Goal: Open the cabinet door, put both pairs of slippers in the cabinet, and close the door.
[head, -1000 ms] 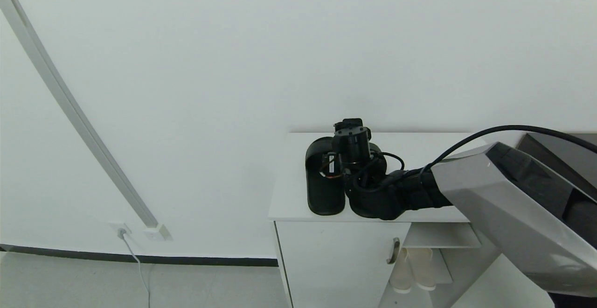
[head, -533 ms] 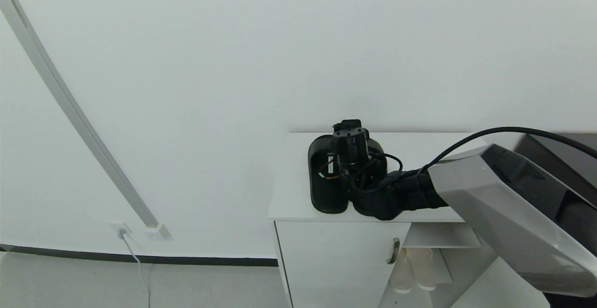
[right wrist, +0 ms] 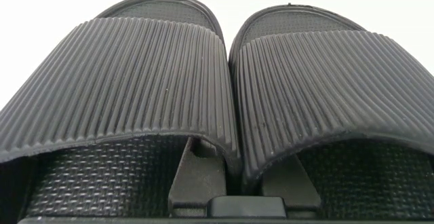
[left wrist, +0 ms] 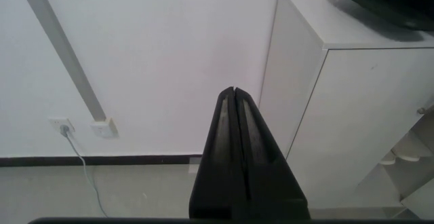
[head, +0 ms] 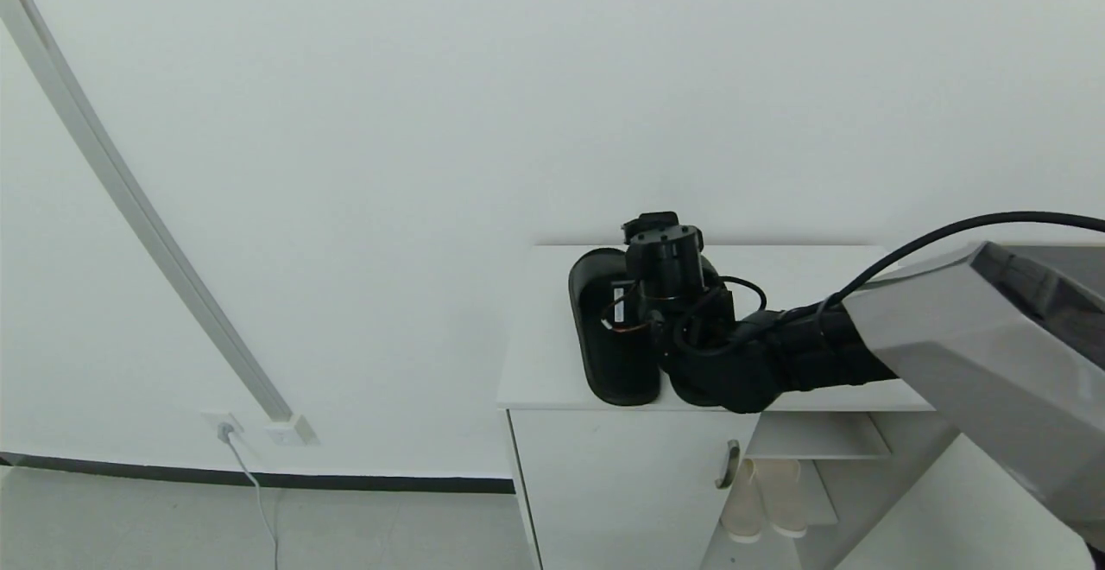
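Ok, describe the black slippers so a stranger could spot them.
Find the white cabinet against the bare wall. Just above its top are the black slippers, side by side, the right claw under their ribbed straps. The other pair is pale, in the shelving below.

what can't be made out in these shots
1. Head view: the right arm covers most of one of the black slippers.
2. Right wrist view: the right gripper has its tips under the slipper straps.
3. Head view: the white slippers are too small for detail.
4. Head view: the cabinet is cut off by the bottom edge, and the right arm covers its right side.
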